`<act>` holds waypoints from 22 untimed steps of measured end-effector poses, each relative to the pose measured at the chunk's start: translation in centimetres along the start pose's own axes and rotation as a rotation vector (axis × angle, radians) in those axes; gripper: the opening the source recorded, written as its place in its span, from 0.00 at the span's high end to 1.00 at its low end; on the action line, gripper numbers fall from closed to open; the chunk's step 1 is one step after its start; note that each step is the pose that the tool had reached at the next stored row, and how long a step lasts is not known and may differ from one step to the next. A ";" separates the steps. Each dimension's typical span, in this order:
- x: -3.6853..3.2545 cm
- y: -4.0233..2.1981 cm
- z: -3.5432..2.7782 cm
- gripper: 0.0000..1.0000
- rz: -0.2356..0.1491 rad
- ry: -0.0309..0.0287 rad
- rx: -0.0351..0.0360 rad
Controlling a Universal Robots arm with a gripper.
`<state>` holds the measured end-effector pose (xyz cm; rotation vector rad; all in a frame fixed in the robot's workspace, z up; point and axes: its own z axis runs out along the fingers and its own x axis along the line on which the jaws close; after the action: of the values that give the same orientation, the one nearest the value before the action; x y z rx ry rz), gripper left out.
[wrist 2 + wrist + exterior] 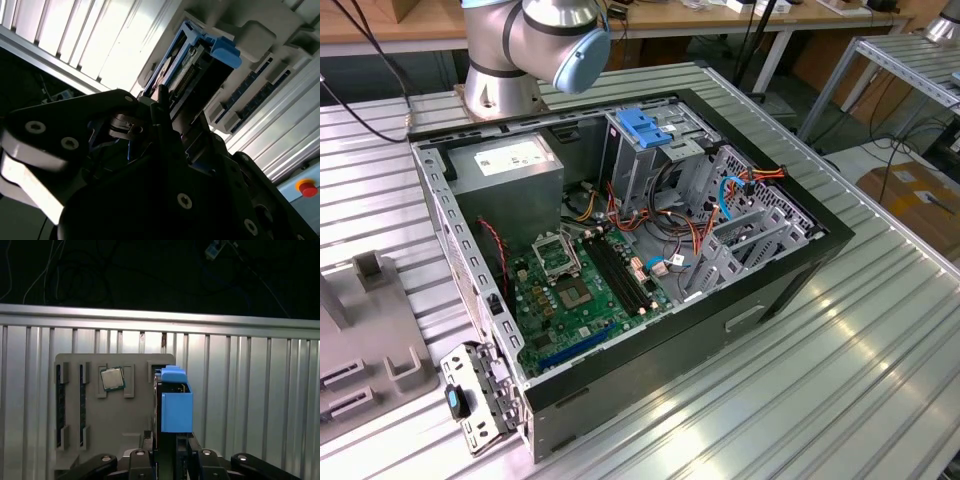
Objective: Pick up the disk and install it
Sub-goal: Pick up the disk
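Item: the disk [177,407], a silver-grey drive in a bright blue carrier frame

Location: it was held on edge in the gripper above the grey fixture tray [107,425], just beside a processor chip [112,378] lying in its recess. The tray lay on the ribbed counter [260,390], close to one of its long edges. In the second wrist view the blue frame of the disk [222,50] showed against the same tray.

Progress: early, by my reckoning. The open computer case [800,270] sat mid-counter. Its drive cage [640,165], with a blue latch [645,127] on top, was well apart from the disk. The whole carry and the seating in the cage were therefore left to do. The disk had been raised clear of the tray.

End effector [175,446]: it was positioned directly at the disk, in line with the drive's upper edge, which ran up into its black body [182,117]. It was clamped on the disk
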<state>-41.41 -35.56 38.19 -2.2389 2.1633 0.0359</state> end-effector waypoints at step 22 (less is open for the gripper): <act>-0.03 0.00 -0.86 0.65 0.000 0.0000 0.0001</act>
<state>-41.40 -35.55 39.05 -2.2389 2.1633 0.0358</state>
